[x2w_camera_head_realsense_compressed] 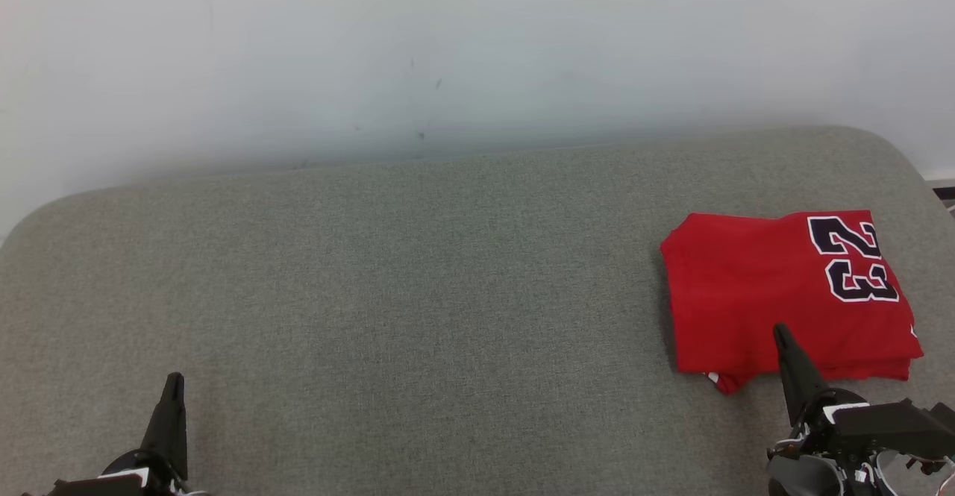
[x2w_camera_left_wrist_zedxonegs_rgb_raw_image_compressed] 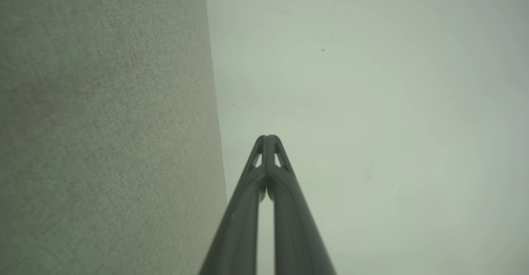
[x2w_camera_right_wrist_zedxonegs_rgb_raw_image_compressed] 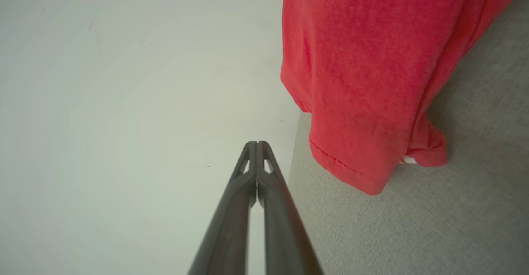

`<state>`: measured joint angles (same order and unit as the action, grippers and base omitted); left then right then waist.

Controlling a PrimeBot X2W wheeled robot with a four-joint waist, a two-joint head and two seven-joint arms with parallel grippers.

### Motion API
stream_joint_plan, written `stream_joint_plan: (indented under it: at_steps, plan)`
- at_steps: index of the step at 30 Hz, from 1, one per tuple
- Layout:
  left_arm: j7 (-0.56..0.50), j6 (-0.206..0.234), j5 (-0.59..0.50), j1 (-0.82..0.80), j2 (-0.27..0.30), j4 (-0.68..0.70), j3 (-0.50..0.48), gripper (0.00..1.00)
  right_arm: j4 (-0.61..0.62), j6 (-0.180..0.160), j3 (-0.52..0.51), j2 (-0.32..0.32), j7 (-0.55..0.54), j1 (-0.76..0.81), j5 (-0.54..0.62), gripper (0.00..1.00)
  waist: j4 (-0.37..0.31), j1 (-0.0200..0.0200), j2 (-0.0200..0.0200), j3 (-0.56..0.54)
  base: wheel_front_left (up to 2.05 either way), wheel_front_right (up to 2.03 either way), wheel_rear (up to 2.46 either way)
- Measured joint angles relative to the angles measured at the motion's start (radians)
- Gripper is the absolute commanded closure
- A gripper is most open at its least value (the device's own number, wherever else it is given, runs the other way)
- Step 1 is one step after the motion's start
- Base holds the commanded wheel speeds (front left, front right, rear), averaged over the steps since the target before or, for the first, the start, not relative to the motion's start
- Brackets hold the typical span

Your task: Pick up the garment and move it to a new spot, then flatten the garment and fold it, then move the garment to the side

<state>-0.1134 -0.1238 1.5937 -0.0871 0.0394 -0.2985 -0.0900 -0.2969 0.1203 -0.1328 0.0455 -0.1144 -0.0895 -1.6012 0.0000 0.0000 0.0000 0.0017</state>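
Red garment with a dark "23" lies folded on grey cushion

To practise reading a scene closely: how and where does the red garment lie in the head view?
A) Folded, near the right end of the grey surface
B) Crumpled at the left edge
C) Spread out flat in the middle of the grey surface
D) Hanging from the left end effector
A: the red garment lies as a neat folded stack near the right end of the grey surface, with its number 23 facing up.
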Motion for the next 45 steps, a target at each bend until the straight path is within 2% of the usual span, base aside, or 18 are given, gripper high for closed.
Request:
stream_joint_plan:
  at_steps: [45]
  plan:
    - [0.0,0.0,0.0,0.0,0.0,0.0,0.0,1.0,0.0,0.0,0.0,0.0,0.0,0.0,0.0,1.0,0.0,0.0,0.0,0.0,0.0,0.0,0.0]
